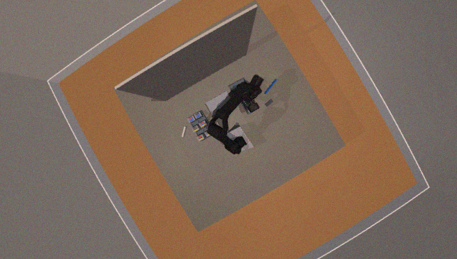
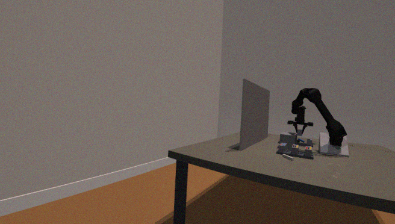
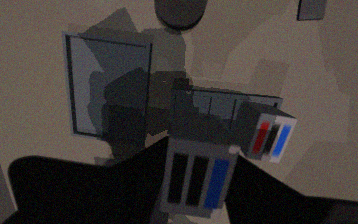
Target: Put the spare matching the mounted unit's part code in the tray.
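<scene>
My gripper [image 2: 300, 129] [image 3: 193, 145] is shut on a grey spare [image 2: 300, 132] [image 3: 192, 175] with two black stripes and one blue stripe on its top. It holds the spare above the slotted rack [image 3: 200, 93]. A second spare [image 3: 274, 138], with red, black and blue stripes, stands at the rack's right end. The shallow tray [image 3: 149, 85] [image 1: 235, 83] is left of the rack in the wrist view, partly in the arm's shadow. The arm covers part of it in the top view. The mounted unit and the code on its back cannot be made out.
A board with several striped units [image 1: 203, 124] [image 2: 295, 147] lies beside a pale grey box [image 1: 217, 101] [image 2: 288, 138]. A tall panel [image 1: 205, 50] [image 2: 254, 115] stands behind. A blue stick [image 1: 270, 86], a small dark block [image 1: 268, 102] [image 3: 312, 9] and a white stick [image 1: 184, 131] [image 2: 288, 157] lie around.
</scene>
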Robot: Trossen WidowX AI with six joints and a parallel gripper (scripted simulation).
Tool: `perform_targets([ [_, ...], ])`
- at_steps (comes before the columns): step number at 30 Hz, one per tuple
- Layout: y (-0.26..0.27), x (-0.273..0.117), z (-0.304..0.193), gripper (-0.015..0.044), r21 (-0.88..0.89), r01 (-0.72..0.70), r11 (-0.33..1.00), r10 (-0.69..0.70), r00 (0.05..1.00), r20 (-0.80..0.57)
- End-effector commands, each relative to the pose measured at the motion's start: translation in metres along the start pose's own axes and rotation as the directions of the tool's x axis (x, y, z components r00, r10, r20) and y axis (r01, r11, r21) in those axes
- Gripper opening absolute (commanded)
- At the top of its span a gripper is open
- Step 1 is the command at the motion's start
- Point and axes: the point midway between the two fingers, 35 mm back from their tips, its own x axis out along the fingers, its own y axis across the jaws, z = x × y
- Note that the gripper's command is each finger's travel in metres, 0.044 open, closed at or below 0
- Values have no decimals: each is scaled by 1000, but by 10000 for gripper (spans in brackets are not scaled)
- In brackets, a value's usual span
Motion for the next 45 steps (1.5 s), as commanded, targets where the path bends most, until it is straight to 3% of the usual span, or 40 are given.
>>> perform_targets([
  [1, 0, -13, -1, 0, -9, 2, 1000, -2, 1000, 8],
  [5, 1, -13, 1, 0, -2, -7, 1000, 7, 1000, 6],
  [22, 2, -85, 6, 0, -8, 3, 1000, -3, 1000, 10],
  [45, 77, -89, 9, 0, -13, -17, 1000, 18, 999, 30],
])
